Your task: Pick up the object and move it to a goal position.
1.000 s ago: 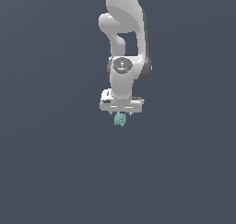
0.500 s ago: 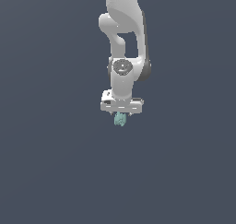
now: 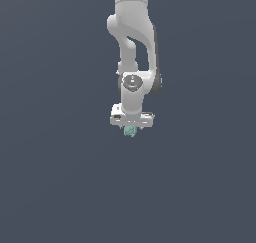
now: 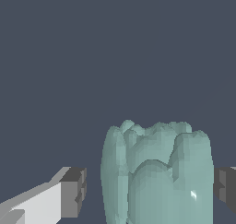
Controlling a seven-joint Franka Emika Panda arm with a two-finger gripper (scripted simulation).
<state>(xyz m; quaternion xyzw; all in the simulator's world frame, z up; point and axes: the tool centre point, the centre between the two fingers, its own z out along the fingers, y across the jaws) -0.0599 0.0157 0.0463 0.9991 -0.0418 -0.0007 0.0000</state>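
I work in a bare simulated space — flat slate-grey backdrop [image 3: 50,187] on every side, no walls or furniture, only my smooth rendered white arm [image 3: 134,47].

The object [image 3: 130,131] is a small pale teal-green lump, hanging just under the pincer [image 3: 131,130] with nothing visibly beneath it. Up close in the wrist view it [image 4: 156,172] shows a bumpy, lobed surface, standing upright between the dark fingertips [image 4: 76,191].

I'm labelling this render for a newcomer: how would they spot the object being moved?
Follow the white arm down to its gripper. The object is the tiny lumpy chunk at its tip, the only pale teal-green thing against the plain dark background.
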